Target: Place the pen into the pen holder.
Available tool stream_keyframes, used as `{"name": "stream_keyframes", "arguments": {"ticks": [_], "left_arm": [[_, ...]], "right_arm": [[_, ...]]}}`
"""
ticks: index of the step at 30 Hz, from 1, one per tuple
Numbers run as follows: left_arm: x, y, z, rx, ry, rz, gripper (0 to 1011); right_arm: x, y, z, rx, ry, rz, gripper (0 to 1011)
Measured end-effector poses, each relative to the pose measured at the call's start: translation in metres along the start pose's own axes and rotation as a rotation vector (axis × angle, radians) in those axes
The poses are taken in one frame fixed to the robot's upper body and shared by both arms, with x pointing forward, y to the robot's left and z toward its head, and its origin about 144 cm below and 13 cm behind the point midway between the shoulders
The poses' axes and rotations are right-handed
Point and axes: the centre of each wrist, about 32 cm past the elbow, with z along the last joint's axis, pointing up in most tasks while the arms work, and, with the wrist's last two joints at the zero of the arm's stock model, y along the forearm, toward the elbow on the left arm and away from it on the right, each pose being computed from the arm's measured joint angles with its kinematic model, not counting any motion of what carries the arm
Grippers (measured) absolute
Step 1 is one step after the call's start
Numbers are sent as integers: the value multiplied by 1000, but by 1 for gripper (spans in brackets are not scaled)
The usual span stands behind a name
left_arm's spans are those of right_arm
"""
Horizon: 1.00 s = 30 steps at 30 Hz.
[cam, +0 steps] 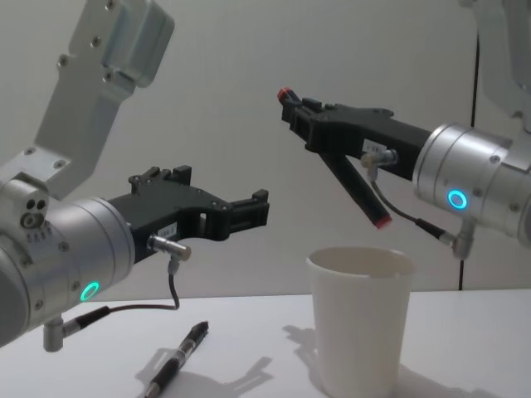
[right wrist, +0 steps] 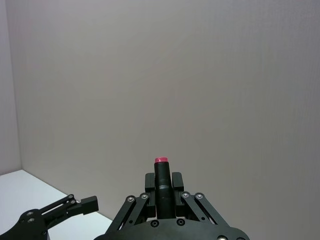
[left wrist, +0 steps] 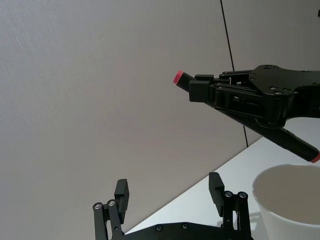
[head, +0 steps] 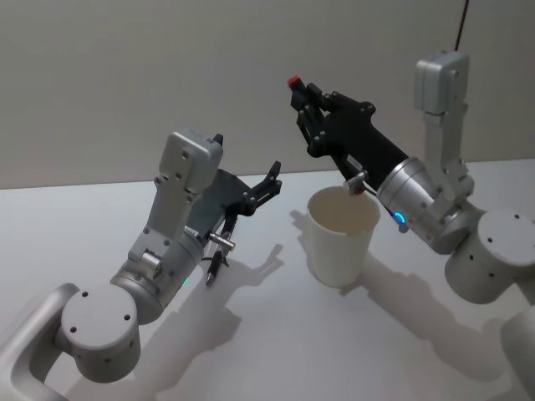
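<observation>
silver cylindrical arm segments (cam: 66, 249) bear cyan ring lights (cam: 455, 199) and thin black cables (cam: 172, 286); left gripper (left wrist: 169, 184) and right gripper (right wrist: 163, 181) are matte black.

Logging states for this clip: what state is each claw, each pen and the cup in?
right claw: shut on the held pen.
held pen: tilted, lower end above the paper cup, not inside.
left claw: open, empty.
paper cup: upright, no pen in it.
second pen: lying flat on the table.
</observation>
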Motion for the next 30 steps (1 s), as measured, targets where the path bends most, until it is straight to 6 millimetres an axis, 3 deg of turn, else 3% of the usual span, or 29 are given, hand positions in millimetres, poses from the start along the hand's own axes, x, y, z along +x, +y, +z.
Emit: {"name": "stream_keyframes", "arguments": {"ticks": [11,30], "left_arm": [[0,0,0,0,0,0,1001],[0,0,0,0,0,0,1001]], "right_arm": [[-3,1,-1,-3,11,-4,215],[-4,1,-2,-5,17,-6,794]]}}
